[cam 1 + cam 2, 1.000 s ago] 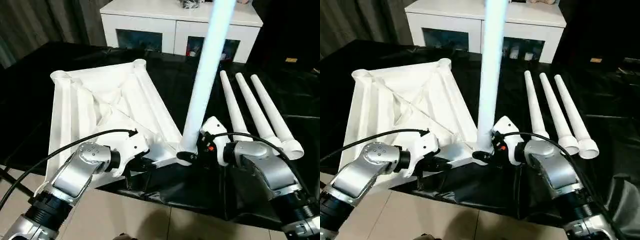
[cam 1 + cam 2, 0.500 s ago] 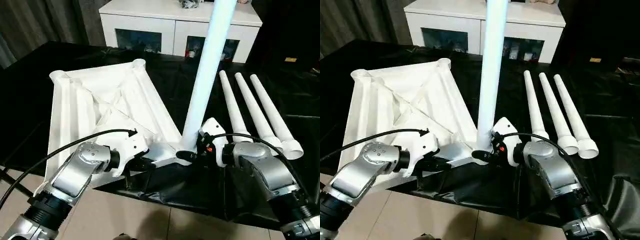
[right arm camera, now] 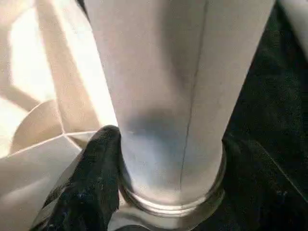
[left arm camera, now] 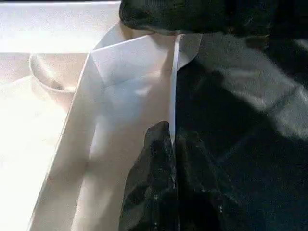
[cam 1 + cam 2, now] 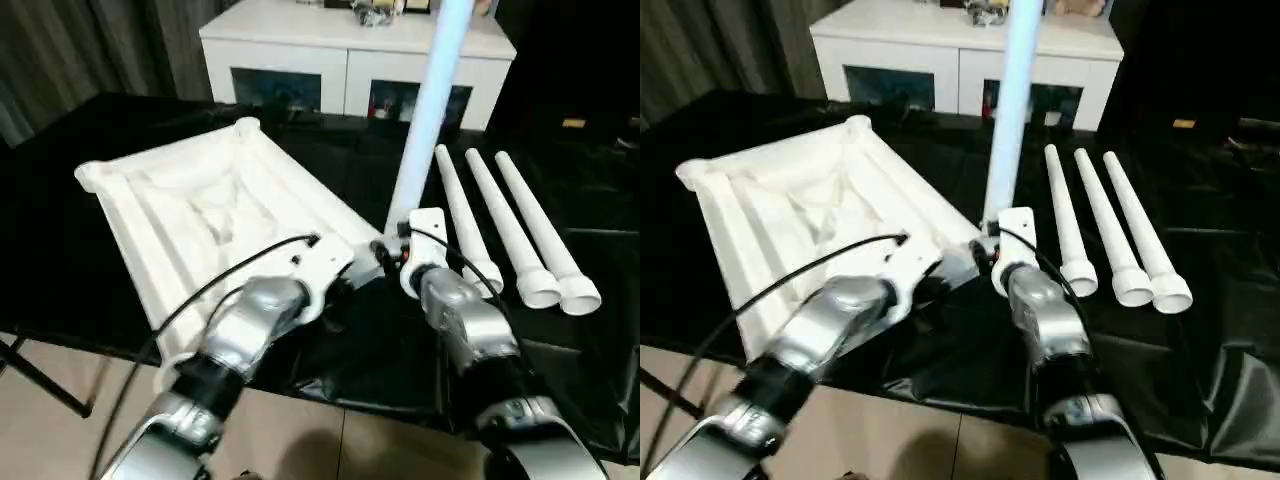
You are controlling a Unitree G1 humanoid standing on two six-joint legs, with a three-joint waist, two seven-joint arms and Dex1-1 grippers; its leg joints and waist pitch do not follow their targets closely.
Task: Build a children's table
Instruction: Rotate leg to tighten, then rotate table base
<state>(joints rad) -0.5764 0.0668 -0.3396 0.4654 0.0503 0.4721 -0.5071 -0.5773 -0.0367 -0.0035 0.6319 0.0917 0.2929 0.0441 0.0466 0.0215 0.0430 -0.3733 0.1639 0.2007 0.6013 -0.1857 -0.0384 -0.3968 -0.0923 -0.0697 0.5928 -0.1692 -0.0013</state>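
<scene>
White plastic tabletop [image 5: 200, 215], ribbed underside up on the black sheet, had swung round since a second before, your first tapered white tube leg [image 5: 425, 120] still upright in its near corner socket; right gripper [image 3: 159, 163] clasped the base, left gripper [image 4: 169, 139] pinched shut on the rim, forearms drawn inward

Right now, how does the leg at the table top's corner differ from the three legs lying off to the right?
The standing leg rises upright from a corner socket of the table top; the three loose legs lie flat on the black cloth. The right gripper is at the standing leg's base; nothing touches the loose legs. The loose legs lie side by side, wide ends toward the robot. All four are white tapered tubes.
</scene>
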